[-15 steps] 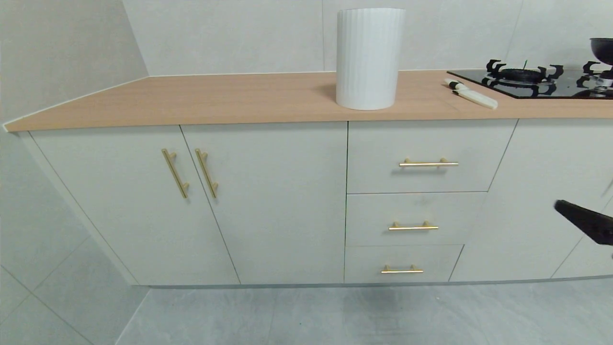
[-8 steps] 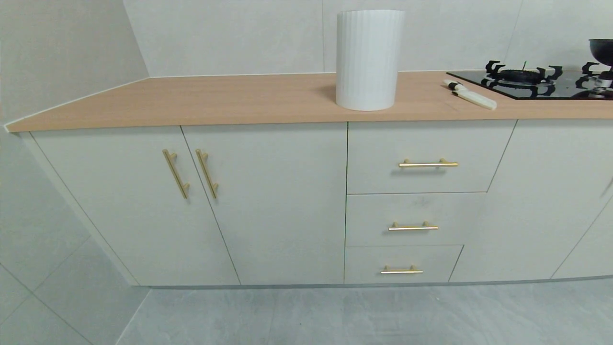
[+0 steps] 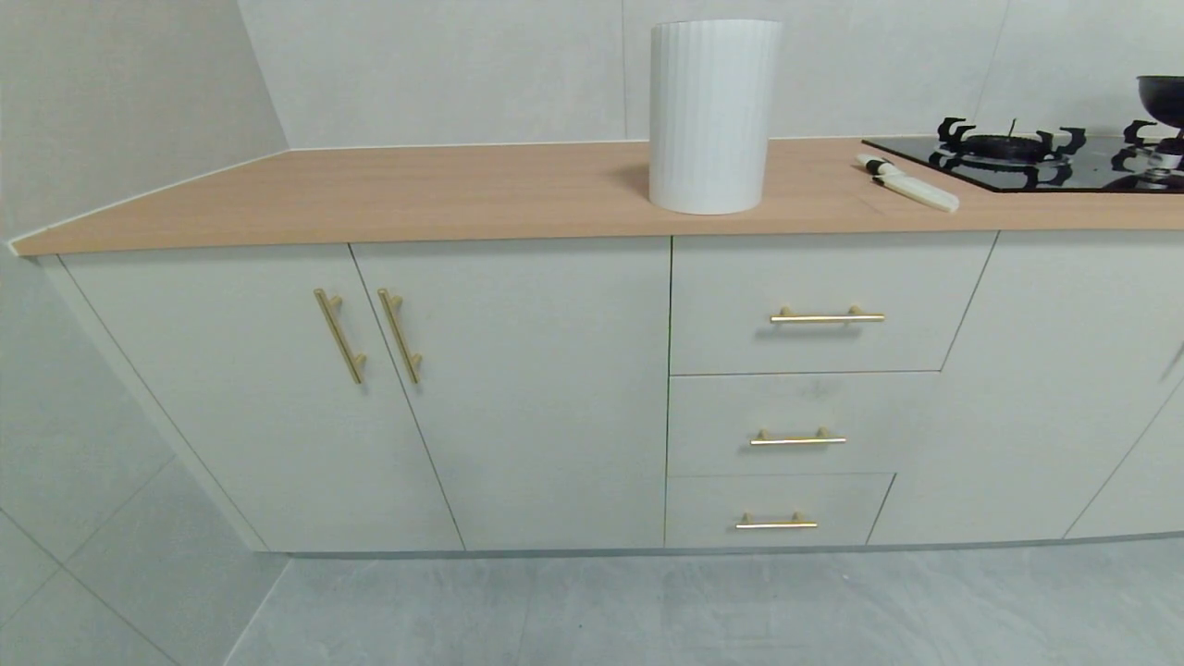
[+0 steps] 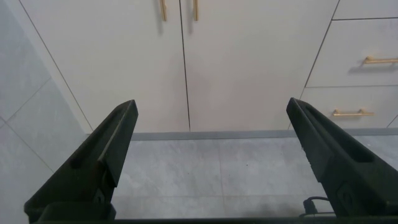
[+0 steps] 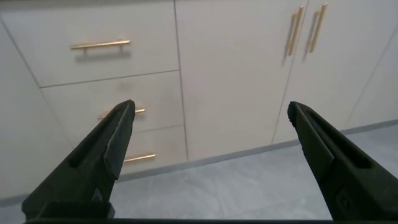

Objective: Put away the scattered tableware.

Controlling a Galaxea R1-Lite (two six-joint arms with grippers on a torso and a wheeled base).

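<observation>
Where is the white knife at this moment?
In the head view the white knife lies on the countertop, right side, between the ribbed container and the stove.

We are in a kitchen: a wood-topped bench (image 3: 416, 194) runs along a tiled wall (image 3: 444, 65), with a black gas hob (image 3: 1017, 162) set into it and a knife (image 3: 911, 185) lying beside the hob. Below we see pale cupboard doors (image 3: 518, 398) and three drawers (image 3: 814, 277) with brass bar handles (image 3: 826, 317), above a grey tiled floor (image 3: 647, 610).
</observation>
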